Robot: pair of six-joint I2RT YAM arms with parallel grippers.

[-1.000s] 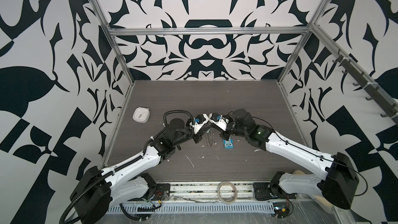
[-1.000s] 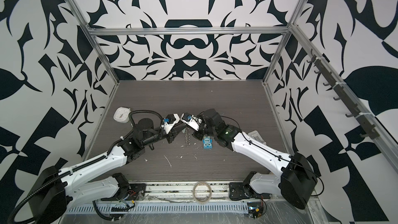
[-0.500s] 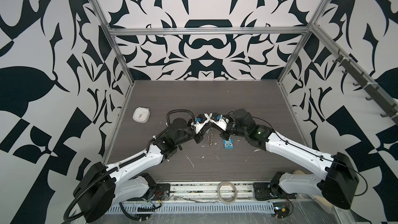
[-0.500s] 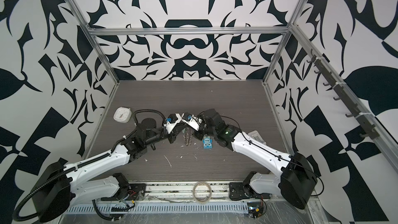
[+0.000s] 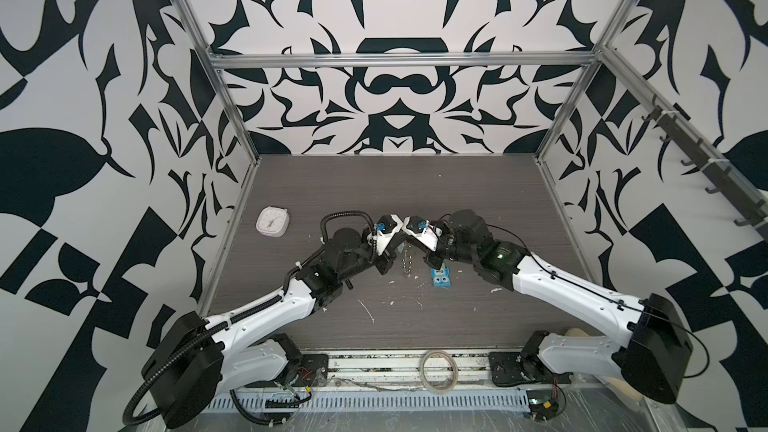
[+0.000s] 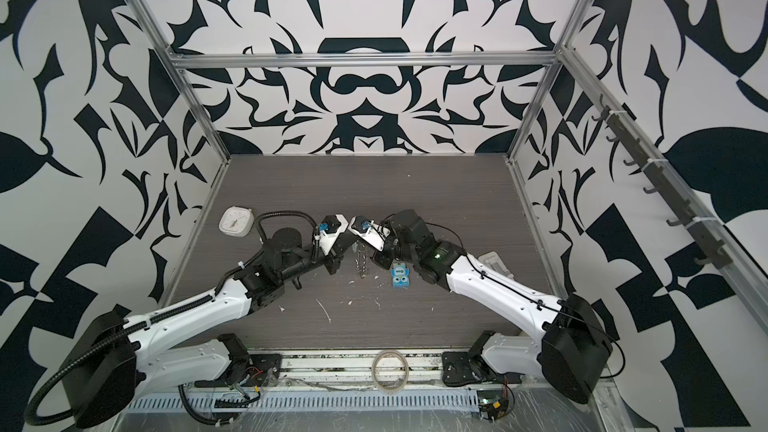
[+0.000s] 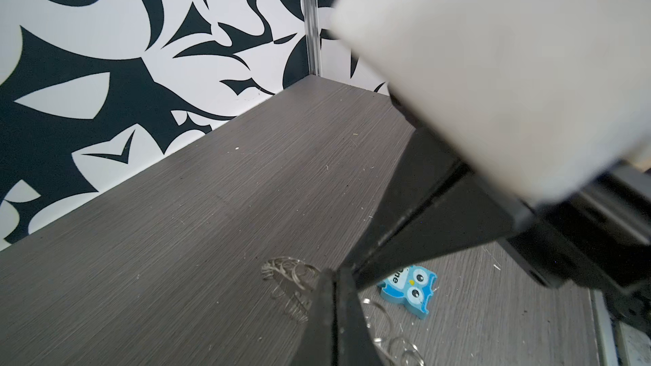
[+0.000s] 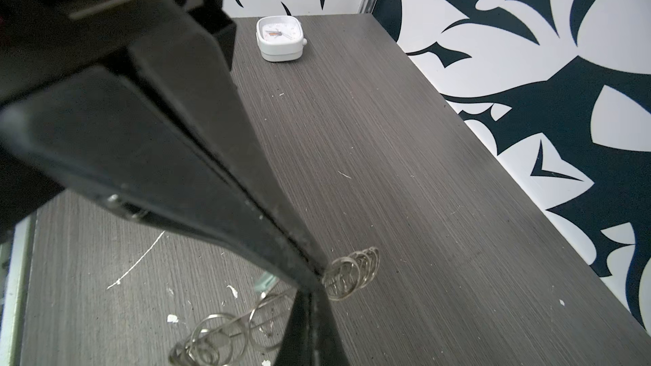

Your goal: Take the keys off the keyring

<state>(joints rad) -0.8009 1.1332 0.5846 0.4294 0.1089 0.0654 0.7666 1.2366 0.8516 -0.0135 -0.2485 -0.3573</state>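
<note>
A: Far left, the clock sits alone. What's new?

B: The left gripper. Its fingers have just come together, and they now pinch the loops on the ring's rim.

A: Where's the ring?

B: Around the middle of the table, on edge between the two grippers in both top views. Whether its lower end touches down I can't tell.

A: And the key?

B: A pale green sliver in the right wrist view, half hidden behind the fingers, close against the ring. Still on it, I judge.

A: The right gripper?

B: Unchanged: fingers pressed together on the loops from the other side. Just right of the ring the owl lies flat, untouched.

A: Meaning?

B: The ring is now held at two points, so it's braced. Working the key off can probably begin. Nothing is off yet.
</note>
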